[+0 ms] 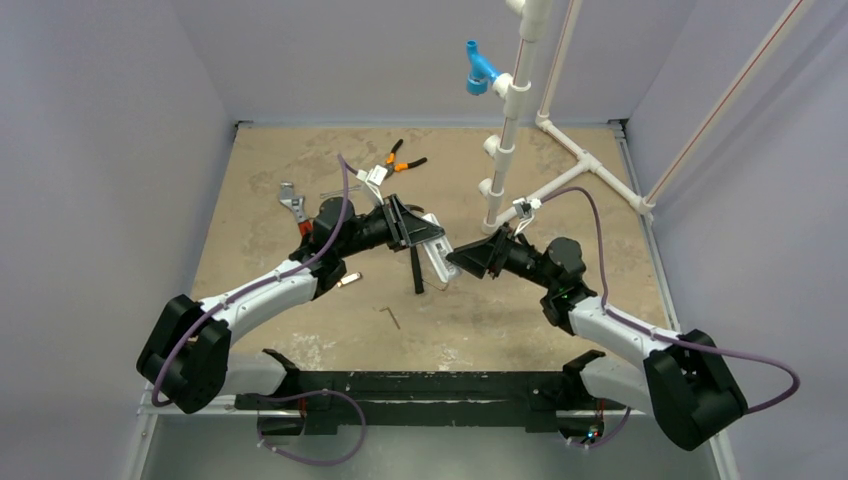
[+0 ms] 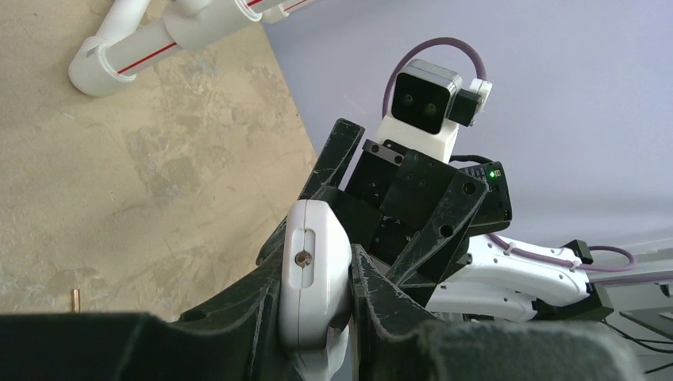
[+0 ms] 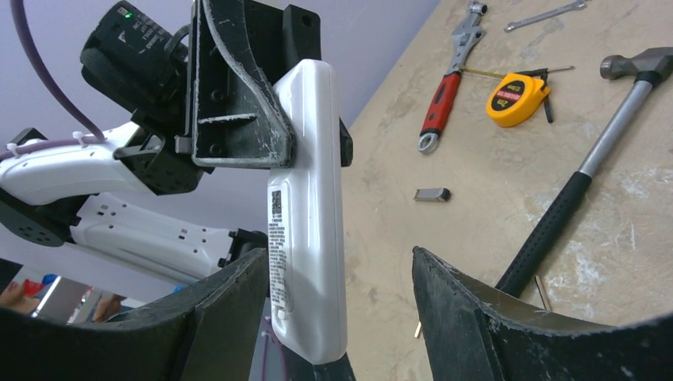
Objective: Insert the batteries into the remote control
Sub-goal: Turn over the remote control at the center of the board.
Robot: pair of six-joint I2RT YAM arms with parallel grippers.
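The white remote control (image 2: pixel 313 270) is clamped edge-on between my left gripper's (image 2: pixel 315 278) fingers and held above the table; it shows in the top view (image 1: pixel 437 256). In the right wrist view the remote (image 3: pixel 305 214) hangs upright with its labelled back showing, its upper part in the left gripper (image 3: pixel 238 103). My right gripper (image 3: pixel 337 305) is open, with the remote's lower end between its fingers, close to the left finger (image 3: pixel 230 309) and well apart from the right one. No green batteries are in view.
A hammer (image 3: pixel 587 167) lies below the grippers, its black handle showing in the top view (image 1: pixel 415 270). A red-handled wrench (image 3: pixel 444 103), a yellow tape measure (image 3: pixel 517 94), a small silver clip (image 3: pixel 432 194), a hex key (image 1: pixel 392 317), orange pliers (image 1: pixel 403 160) and a white pipe frame (image 1: pixel 520 130) are around.
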